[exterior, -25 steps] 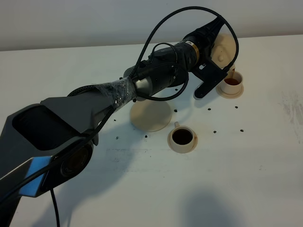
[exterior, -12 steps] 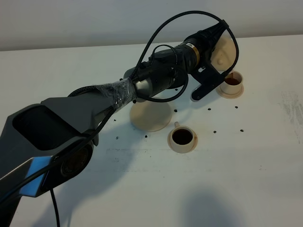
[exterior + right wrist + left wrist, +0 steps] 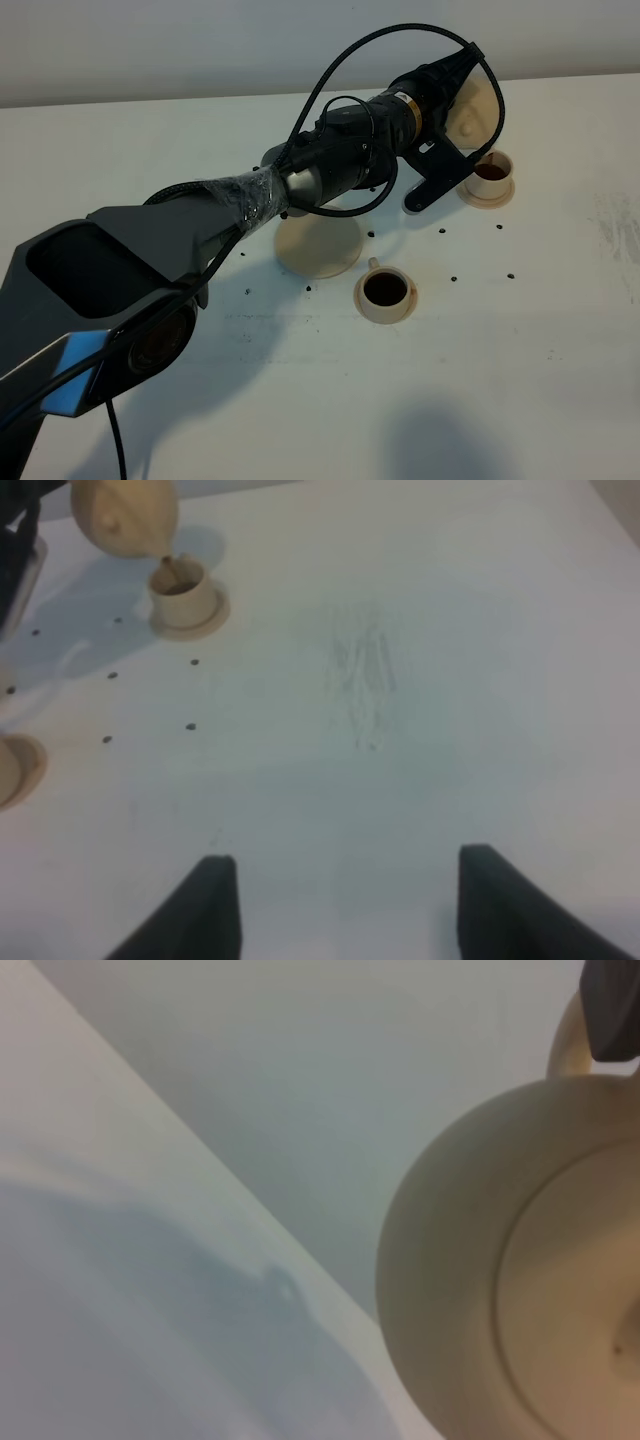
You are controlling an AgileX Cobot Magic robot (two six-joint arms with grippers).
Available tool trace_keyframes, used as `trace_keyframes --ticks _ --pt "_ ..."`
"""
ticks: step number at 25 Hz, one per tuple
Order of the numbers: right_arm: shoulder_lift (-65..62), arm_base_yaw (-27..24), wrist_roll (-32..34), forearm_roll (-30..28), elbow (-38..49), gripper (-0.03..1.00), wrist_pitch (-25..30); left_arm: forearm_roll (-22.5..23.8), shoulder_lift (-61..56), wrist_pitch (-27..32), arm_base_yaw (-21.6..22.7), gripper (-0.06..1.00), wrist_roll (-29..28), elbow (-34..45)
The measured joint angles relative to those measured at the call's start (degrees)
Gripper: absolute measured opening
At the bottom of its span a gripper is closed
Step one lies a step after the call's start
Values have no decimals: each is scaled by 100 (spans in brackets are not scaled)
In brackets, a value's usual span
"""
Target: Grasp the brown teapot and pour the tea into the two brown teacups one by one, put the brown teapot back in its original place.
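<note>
The brown teapot [image 3: 478, 103] hangs tilted in the air at the far right, its spout pointing down at the far teacup [image 3: 490, 177], which holds reddish tea on its saucer. My left gripper [image 3: 452, 84] is shut on the teapot's handle. The right side of the left wrist view is filled by the pot's round body [image 3: 470, 1280], with one dark finger [image 3: 612, 1010] at the handle. The near teacup [image 3: 385, 291] holds dark tea. Left of it the round tray [image 3: 318, 246] lies bare. The right wrist view shows the teapot [image 3: 125, 515] over the far teacup [image 3: 182, 588]. My right gripper [image 3: 350, 915] is open and holds nothing.
Small dark specks [image 3: 453, 278] lie scattered on the white table around the cups. The left arm and its cable loop [image 3: 330, 70] stretch across the middle of the table. A faint scuff [image 3: 360, 680] marks the table ahead of the right gripper.
The left wrist has shifted slightly down, bringing the teapot a little lower over the far teacup. The right arm has not moved.
</note>
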Motion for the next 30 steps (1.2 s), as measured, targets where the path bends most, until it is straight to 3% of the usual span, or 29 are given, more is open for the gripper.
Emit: trace_keyframes --ticks 26,30 --pt "0 0 0 0 0 47 0 293 0 -176 -5 9 -16 0" --pt "0 0 -5 0 0 47 0 312 0 -190 -5 9 207 0"
